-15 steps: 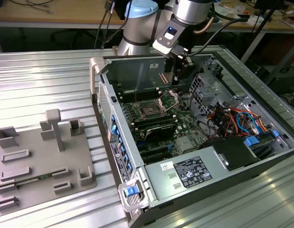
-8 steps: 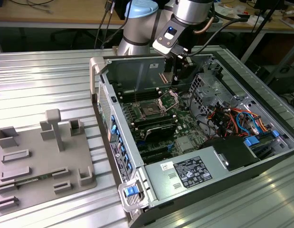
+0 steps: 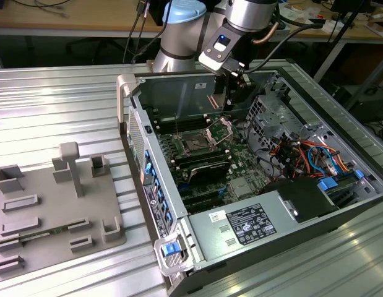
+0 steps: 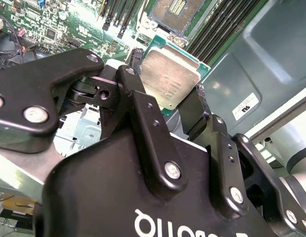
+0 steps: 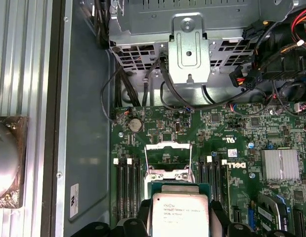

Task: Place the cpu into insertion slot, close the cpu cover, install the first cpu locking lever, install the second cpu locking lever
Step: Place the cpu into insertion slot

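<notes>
My gripper (image 4: 167, 79) is shut on the cpu (image 4: 168, 78), a flat square chip with a silvery face and a green edge, pinched by two opposite edges between the black fingers (image 4: 135, 94). In the first wrist view the cpu (image 5: 180, 215) hangs above the green board, just short of the cpu cover (image 5: 167, 147), which stands hinged open. The insertion slot (image 4: 173, 11), dark with gold contacts, lies uncovered beyond the chip. In the exterior view the gripper (image 3: 233, 99) hovers inside the open computer case, above and behind the insertion slot (image 3: 194, 145) and the raised cpu cover (image 3: 220, 129).
Long black memory slots (image 5: 127, 187) flank the socket on both sides. A metal drive cage (image 5: 188, 44) with cables stands beyond the board, and a finned silver heatsink (image 5: 280, 164) sits to one side. A grey fixture tray (image 3: 49, 210) lies at the exterior view's left.
</notes>
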{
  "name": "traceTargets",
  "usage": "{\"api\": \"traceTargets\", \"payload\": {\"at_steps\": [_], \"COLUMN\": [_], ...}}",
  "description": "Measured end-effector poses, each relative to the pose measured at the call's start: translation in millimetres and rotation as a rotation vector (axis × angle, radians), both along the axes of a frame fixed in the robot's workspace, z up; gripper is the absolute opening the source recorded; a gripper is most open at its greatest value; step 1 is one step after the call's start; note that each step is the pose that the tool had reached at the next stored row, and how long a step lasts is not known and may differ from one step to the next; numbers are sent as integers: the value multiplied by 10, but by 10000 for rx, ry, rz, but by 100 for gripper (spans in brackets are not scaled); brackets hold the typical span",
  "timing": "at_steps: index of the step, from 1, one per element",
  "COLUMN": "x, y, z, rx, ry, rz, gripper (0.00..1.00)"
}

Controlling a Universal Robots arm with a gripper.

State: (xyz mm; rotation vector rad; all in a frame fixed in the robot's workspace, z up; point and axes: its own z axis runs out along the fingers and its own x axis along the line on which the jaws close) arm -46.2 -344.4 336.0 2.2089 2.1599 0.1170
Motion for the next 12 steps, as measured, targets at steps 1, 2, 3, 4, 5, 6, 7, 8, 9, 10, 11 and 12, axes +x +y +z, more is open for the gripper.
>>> {"api": "traceTargets", "payload": {"at_steps": [1, 2, 3, 4, 5, 6, 7, 8, 9, 10, 11, 12], "x": [0, 0, 0, 0, 0, 0, 0, 0, 0, 0, 0, 0], "y": [0, 0, 0, 0, 0, 0, 0, 0, 0, 0, 0, 0], "z": [0, 0, 0, 0, 0, 0, 0, 0, 0, 0, 0, 0], "rx": [0, 0, 0, 0, 0, 0, 0, 0, 0, 0, 0, 0], "ry": [0, -1, 0, -1, 0, 0, -1, 0, 0, 0, 0, 0], "rz": [-4, -8, -11, -18, -23, -27, -34, -37, -42, -48, -52, -60], "gripper": [55, 55, 55, 55, 55, 55, 55, 55, 55, 55, 55, 55]}}
